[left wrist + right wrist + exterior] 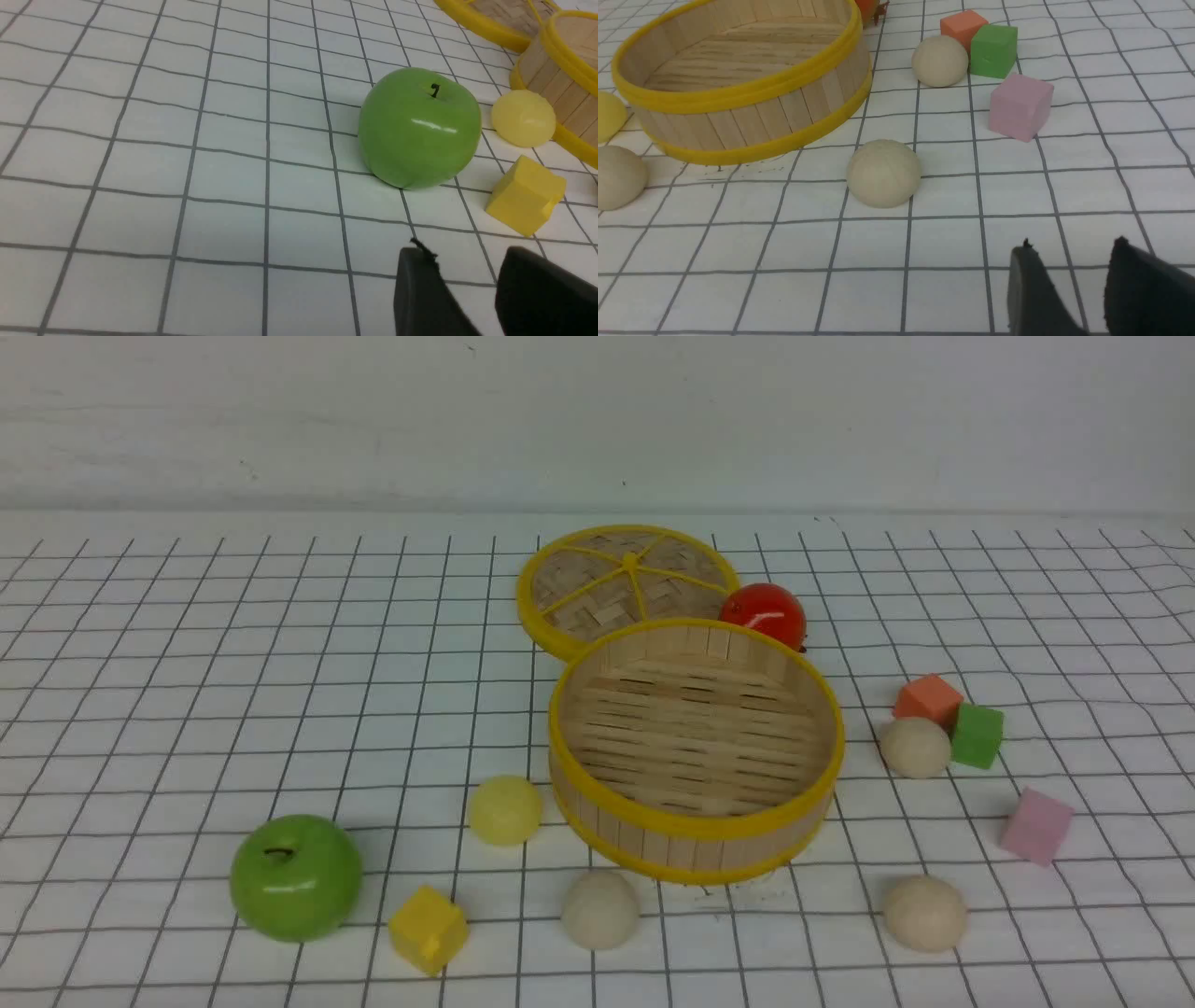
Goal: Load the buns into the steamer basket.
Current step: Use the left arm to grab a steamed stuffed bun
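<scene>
Left gripper (465,254) open, holding nothing, apple (418,128) just ahead, yellow bun (523,119) beyond it, right gripper (1073,245) open too, cream bun (883,172) ahead, basket (752,116) farther off, both buns outside it.

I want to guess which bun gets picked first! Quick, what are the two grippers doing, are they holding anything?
Left gripper: open, holding nothing.
Right gripper: open, holding nothing.

A green apple (296,877) is sitting near-left on the tabletop (187,663), a yellow cube (428,930) just beside it. A red ball (763,614) is resting beside a woven disc (607,583). Rightward, an orange cube (927,698) is touching a green cube (977,735), a pink cube (1036,825) lying apart.
</scene>
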